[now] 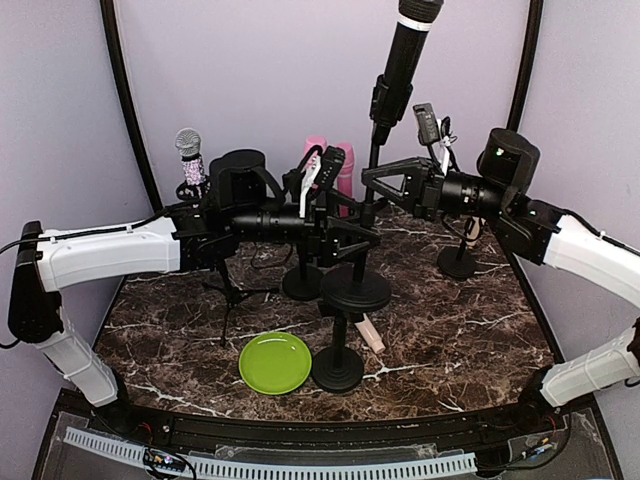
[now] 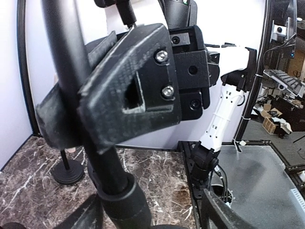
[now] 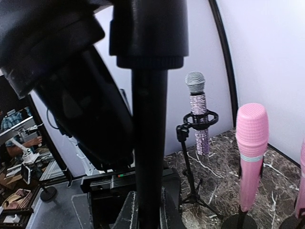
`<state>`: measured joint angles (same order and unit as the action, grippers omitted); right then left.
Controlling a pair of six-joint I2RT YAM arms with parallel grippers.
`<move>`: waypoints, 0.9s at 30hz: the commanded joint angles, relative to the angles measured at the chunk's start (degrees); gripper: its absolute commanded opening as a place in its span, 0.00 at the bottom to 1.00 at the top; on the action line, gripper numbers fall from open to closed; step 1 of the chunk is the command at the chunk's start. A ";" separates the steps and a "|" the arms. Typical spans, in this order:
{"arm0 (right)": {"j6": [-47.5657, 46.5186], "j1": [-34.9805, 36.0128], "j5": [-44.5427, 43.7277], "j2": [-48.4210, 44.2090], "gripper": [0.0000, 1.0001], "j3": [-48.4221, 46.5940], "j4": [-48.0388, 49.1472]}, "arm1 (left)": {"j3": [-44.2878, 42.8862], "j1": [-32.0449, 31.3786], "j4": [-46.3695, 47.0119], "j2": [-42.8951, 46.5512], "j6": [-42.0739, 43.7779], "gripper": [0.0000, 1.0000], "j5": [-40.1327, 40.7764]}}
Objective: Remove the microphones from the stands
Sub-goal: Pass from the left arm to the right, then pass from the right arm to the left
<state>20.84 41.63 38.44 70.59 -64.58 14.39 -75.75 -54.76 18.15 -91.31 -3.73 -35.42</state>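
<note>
One stand (image 1: 356,290) is flanked on both sides: the left fingers (image 2: 128,90) are open around it; the state of the right fingers (image 1: 390,172) cannot be told; the microphone (image 1: 405,55) is clipped on top

The white left arm (image 1: 100,255) and white right arm (image 1: 590,250) reach level toward the middle. The black left gripper (image 1: 362,235) is open around the stand, and the black right gripper (image 1: 374,178) sits slightly higher, its grip unclear.
</note>
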 commanded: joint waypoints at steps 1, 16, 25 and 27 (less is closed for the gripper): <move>-1.44 0.56 -10.55 -3.35 0.00 -5.52 -0.78 | -1.81 -0.60 -2.72 2.66 4.73 0.77 6.78; -2.03 0.56 -13.41 -2.90 0.00 -6.26 0.14 | -8.09 -2.55 -7.02 -3.66 6.73 0.83 22.61; -2.91 0.58 -15.48 -3.08 0.00 -5.83 0.49 | -8.96 -2.63 -7.82 -5.55 5.60 0.38 23.42; -3.08 0.56 -16.02 -2.77 0.00 -5.74 0.23 | -9.09 -2.63 -7.83 -5.59 5.89 0.28 23.55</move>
<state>17.58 41.63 23.86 69.71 -68.10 6.17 -82.89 -57.30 10.37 -97.36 1.96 -12.91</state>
